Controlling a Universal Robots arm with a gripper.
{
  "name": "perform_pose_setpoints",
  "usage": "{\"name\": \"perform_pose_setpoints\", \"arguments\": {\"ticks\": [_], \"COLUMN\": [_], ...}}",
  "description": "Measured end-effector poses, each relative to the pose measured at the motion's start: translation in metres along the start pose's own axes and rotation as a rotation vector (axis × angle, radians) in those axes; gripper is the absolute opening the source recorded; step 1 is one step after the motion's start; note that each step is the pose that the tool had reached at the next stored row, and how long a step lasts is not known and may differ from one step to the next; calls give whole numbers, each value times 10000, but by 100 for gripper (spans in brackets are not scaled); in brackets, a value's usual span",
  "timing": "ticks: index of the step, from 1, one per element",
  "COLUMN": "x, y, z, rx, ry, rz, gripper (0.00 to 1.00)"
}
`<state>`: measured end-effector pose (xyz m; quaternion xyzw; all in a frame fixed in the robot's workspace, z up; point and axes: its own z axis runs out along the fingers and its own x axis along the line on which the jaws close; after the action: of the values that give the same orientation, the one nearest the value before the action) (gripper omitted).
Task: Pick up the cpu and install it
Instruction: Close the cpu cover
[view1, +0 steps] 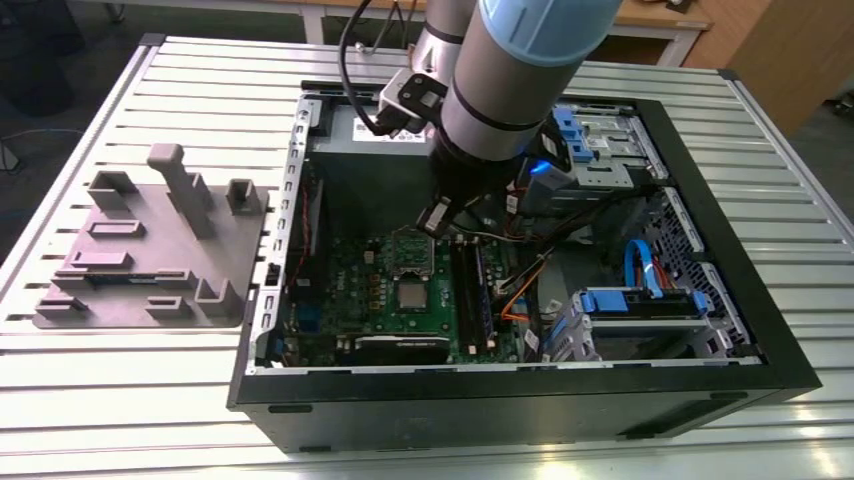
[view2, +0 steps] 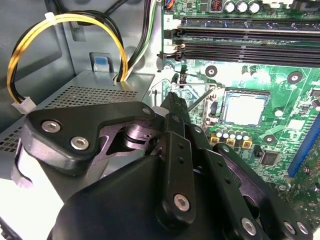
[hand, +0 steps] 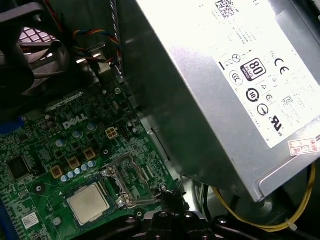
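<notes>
Now up over the green motherboard (view1: 400, 290), inside the open computer case (view1: 747, 330): gripper (view2: 172, 97) with fingers pressed together, holding nothing. Down below, already sitting flat in its socket: shiny cpu (hand: 88, 203), a little way from the fingertips. Close by: grey power supply (hand: 220, 75).

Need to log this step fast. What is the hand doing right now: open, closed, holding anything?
Hand: above the motherboard near the cpu, which sits in its socket; closed, holding nothing.
</notes>
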<state>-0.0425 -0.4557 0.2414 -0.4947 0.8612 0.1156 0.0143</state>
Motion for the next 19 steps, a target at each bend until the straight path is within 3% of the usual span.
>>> {"name": "perform_pose_setpoints", "arguments": {"ticks": [19], "x": [60], "y": [-34], "z": [-15], "rx": [5], "ry": [8], "rz": [0], "gripper": [10]}}
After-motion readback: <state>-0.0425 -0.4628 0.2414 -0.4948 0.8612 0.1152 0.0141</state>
